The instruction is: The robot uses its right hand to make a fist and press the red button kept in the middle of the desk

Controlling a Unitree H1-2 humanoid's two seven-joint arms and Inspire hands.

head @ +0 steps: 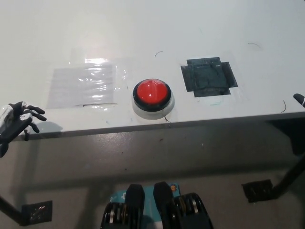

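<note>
Red and round, the button (151, 92) sits on a black ring and a white base, near the front edge of the white desk (143, 33). It is about in the middle of the desk from side to side. Nothing is touching it.

Just to its left, a see-through plastic sheet (85, 85) is taped flat on the desk. To its right is a dark square patch of tape (208, 77), also flat. The button lies between these two and is apart from both.

The left hand (15, 121) is at the left side of the picture, by the front edge of the desk, far from the button. Its dark fingers (34, 114) are spread apart and it holds nothing.

Only a tiny black tip of the right hand (299, 99) shows at the right side of the picture, far from the button. I cannot tell if it is a fist or not.
</note>
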